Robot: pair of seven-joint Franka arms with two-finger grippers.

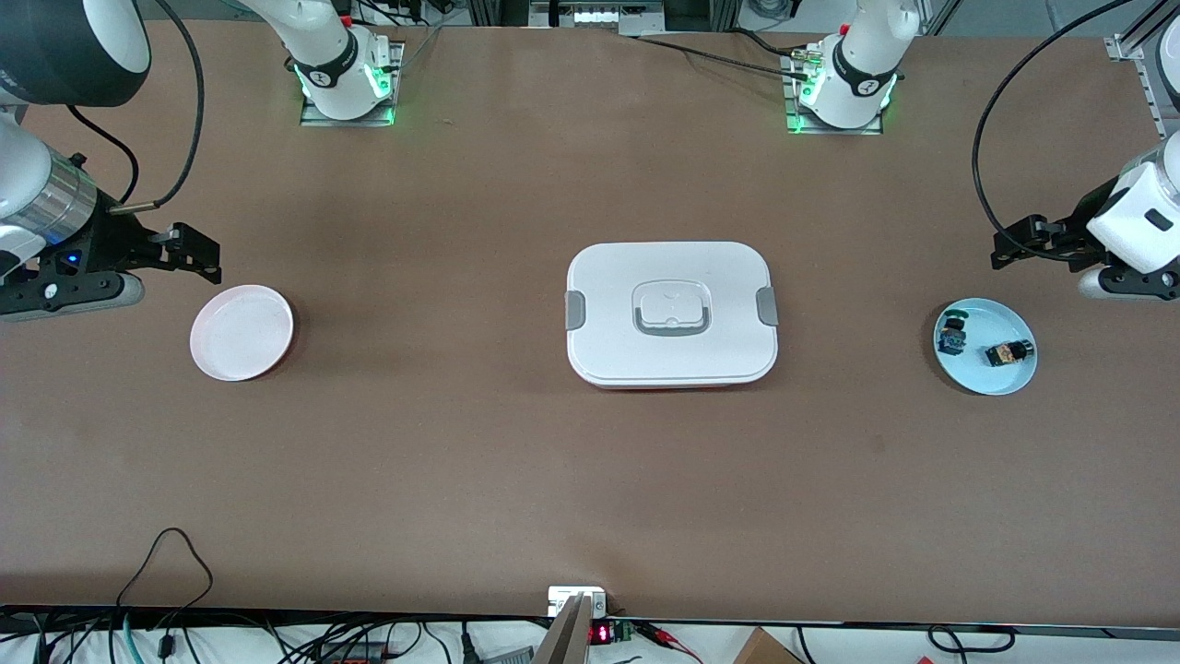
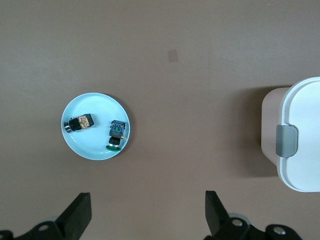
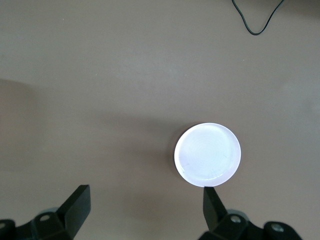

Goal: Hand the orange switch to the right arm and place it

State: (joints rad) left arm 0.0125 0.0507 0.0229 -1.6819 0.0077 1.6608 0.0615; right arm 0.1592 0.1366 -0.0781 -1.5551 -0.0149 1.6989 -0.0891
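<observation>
The orange switch (image 1: 1007, 352) is a tiny black part with an orange top. It lies on a light blue plate (image 1: 986, 378) toward the left arm's end of the table. It also shows in the left wrist view (image 2: 80, 123) on that plate (image 2: 95, 105). My left gripper (image 1: 1000, 249) hangs over bare table beside the blue plate, open and empty (image 2: 148, 210). My right gripper (image 1: 214, 258) hangs over the table at the edge of an empty pale pink plate (image 1: 241, 332), open and empty (image 3: 145, 205). The pink plate also shows in the right wrist view (image 3: 207, 155).
A tiny blue-and-green part (image 1: 953, 337) shares the blue plate with the switch (image 2: 116, 134). A white lidded box (image 1: 671, 314) with grey clasps sits at the table's middle, between the two plates (image 2: 300, 140). Cables lie along the table's near edge (image 1: 171, 563).
</observation>
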